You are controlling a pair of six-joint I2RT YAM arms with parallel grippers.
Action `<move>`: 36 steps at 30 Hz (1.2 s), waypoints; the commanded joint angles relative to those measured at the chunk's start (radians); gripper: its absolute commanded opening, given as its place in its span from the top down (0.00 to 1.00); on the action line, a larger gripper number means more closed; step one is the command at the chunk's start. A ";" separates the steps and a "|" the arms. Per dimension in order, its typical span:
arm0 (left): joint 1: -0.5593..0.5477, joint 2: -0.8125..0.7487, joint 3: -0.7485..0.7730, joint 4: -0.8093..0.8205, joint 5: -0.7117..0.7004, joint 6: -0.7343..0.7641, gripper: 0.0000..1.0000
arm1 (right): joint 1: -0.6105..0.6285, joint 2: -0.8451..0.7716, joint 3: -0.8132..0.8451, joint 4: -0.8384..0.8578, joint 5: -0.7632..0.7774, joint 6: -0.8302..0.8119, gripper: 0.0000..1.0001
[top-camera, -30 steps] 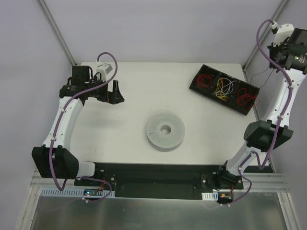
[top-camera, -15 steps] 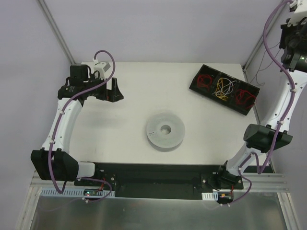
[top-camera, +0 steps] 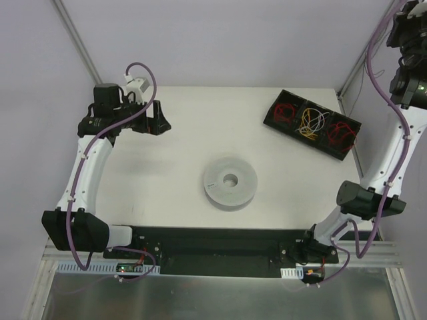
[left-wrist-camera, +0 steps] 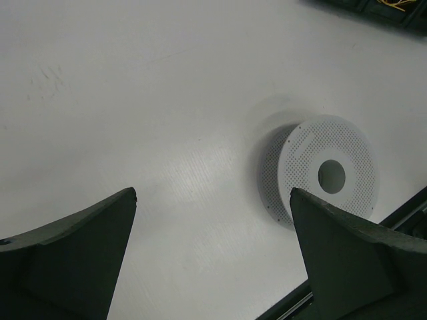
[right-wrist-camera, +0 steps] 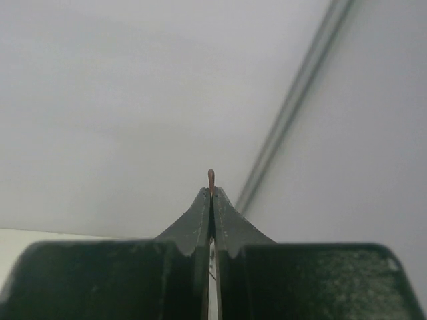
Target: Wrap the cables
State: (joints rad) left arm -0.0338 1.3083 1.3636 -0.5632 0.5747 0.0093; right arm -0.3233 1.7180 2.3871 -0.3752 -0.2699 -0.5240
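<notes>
The cable I'm working with is hair-fine. I see a reddish-brown tip poking out above the right gripper, a thin strand running down between its fingers and more of it hanging in loops beside the right arm. That gripper is raised high off the right edge of the white counter, in front of the pale wall.

I count two arms, one black tray with three compartments at the far right, and one grey spool lying flat mid-counter. The tray holds two red cable bundles in its outer compartments and one yellow-and-white bundle in the middle.

The right gripper is pinched fully closed on the cable. The left gripper is spread wide above the far left of the counter, gripping nothing and well apart from the spool.
</notes>
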 commanded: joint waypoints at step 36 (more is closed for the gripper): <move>-0.320 0.006 -0.020 0.629 0.374 -0.149 0.05 | 0.492 -0.178 -0.121 0.363 -0.408 0.437 0.99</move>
State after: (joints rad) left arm -0.2436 1.2453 1.2861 -0.1349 0.9970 -0.0959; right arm 0.1658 1.5780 2.3123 -0.0559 -0.7097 -0.0528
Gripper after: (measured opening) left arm 0.954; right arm 0.012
